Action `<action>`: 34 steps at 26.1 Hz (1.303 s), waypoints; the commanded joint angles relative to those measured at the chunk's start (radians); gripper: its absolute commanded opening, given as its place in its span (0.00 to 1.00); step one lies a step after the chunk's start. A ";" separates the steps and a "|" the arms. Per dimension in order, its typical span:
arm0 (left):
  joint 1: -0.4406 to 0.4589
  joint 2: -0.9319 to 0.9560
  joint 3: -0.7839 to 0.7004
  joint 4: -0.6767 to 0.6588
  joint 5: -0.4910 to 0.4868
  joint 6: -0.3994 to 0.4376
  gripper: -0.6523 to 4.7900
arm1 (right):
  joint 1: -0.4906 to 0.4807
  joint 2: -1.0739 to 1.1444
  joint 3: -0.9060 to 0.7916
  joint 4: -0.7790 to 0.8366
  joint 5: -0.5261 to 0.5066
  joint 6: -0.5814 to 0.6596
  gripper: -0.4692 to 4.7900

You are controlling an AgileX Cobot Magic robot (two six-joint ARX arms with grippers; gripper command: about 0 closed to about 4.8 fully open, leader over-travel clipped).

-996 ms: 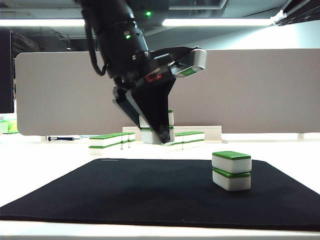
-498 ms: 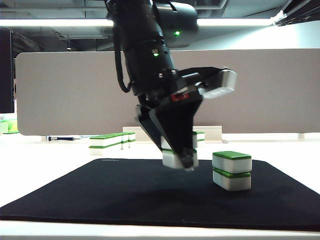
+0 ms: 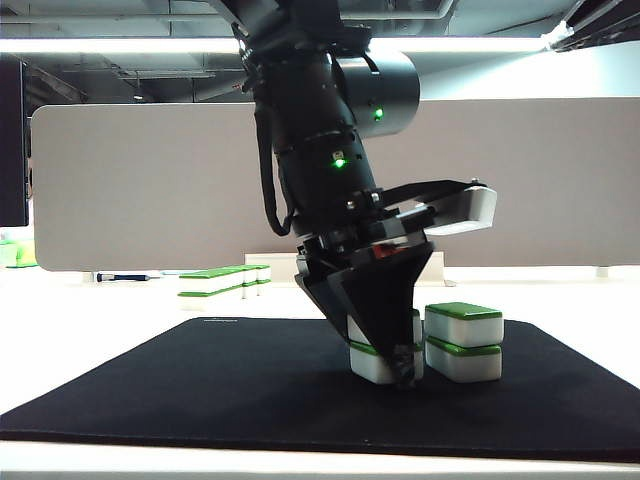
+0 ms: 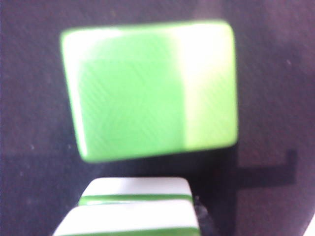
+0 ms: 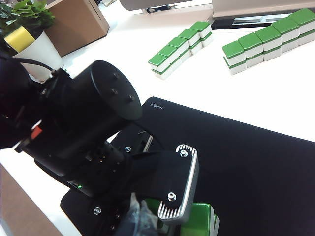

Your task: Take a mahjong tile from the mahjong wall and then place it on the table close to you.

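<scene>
My left gripper points down over the black mat on the white table. It is shut on a mahjong tile pair, white with green backs, stacked two high. The pair is right beside a two-tile stack on the mat, low enough that I cannot tell whether it touches. In the left wrist view the held tiles sit before that stack's green top. The mahjong wall runs along the back; in the right wrist view its rows lie beyond the mat. My right gripper's fingertips show at the bottom of the right wrist view.
A grey-beige partition panel closes off the back of the table. A potted plant and a brown box stand off the table's side. The left arm's black body fills the near part of the right wrist view.
My left gripper has carried the tile pair from the wall at the back, to the right and down, onto the mat beside the two-tile stack.
</scene>
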 commanded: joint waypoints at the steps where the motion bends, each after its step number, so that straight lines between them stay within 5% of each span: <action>1: -0.002 0.009 0.001 0.023 0.029 -0.003 0.46 | 0.002 -0.001 0.003 0.010 0.001 -0.002 0.09; 17: -0.003 0.010 0.001 -0.037 -0.003 -0.007 0.72 | 0.002 -0.001 0.003 0.010 0.001 -0.002 0.09; 21: -0.002 0.003 0.006 -0.095 -0.003 -0.007 0.86 | 0.002 -0.001 0.003 0.010 0.001 -0.002 0.09; 27: 0.000 0.003 0.131 -0.272 -0.006 -0.006 0.86 | 0.002 -0.001 0.003 0.009 0.001 -0.002 0.09; 32: 0.004 0.003 0.279 -0.517 -0.149 -0.007 0.84 | 0.002 -0.002 0.003 0.010 0.001 -0.002 0.09; 34: 0.008 0.003 0.334 -0.600 -0.180 -0.007 0.72 | 0.002 -0.002 0.003 0.009 0.001 -0.002 0.09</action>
